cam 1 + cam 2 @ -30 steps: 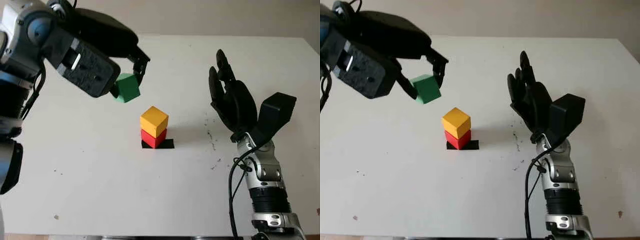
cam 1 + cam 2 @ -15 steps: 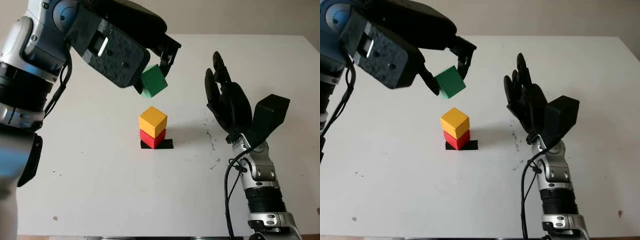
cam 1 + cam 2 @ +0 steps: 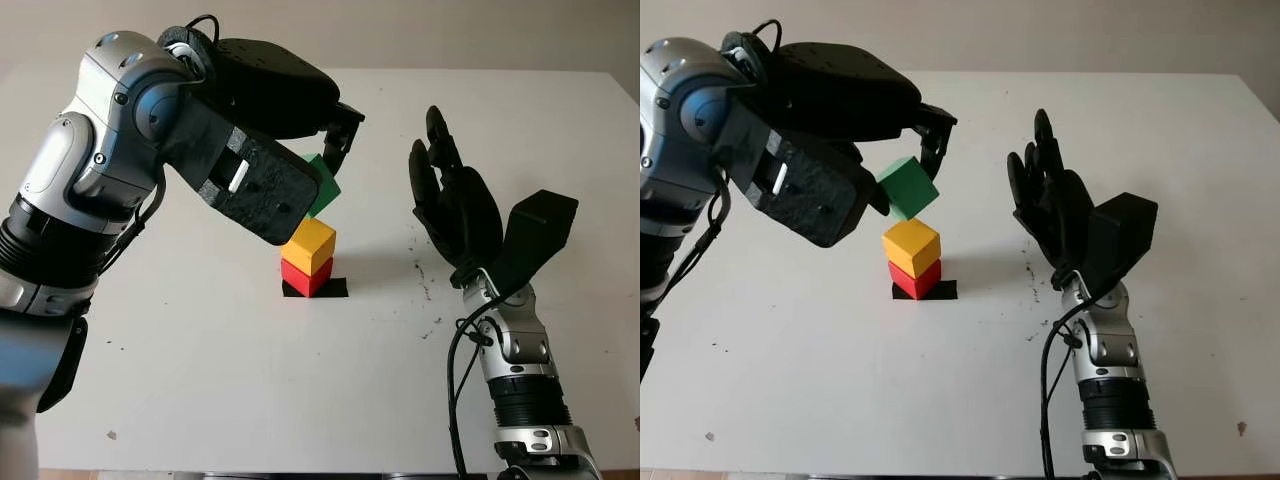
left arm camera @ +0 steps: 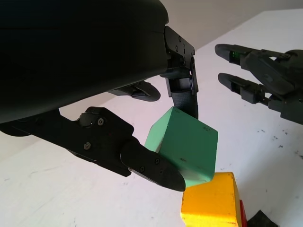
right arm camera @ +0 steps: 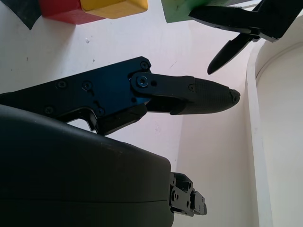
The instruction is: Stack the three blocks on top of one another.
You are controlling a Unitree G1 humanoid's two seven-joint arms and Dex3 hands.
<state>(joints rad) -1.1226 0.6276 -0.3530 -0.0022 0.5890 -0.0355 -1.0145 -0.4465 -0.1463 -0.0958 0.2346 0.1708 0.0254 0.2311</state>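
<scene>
Left hand (image 3: pixel 902 165) is clamped on the green block (image 3: pixel 908 187), fingers pinching it on opposite sides. Block is tilted, in the air, directly above the two-block stack. In the left wrist view the green block's (image 4: pixel 183 147) lower corner sits right at the top edge of the yellow block (image 4: pixel 210 201); cannot tell whether they touch.

Stack: yellow block (image 3: pixel 912 243) on top of red block (image 3: pixel 915 276), yellow rotated a bit relative to red. Red sits on a small black square mark (image 3: pixel 936 291) on the white table (image 3: pixel 840 380), roughly centre of the table.

Left arm comes in from the near left and reaches over the stack; its black hand shell covers the table area just left of the blocks.

Right hand (image 3: pixel 1055 205) is open, holding nothing, raised above the table to the right of the stack, well apart from it, palm side facing toward the blocks. Right forearm rises from the near right edge.

A few dark specks (image 3: pixel 1032 270) on the table between the stack and the right hand.
</scene>
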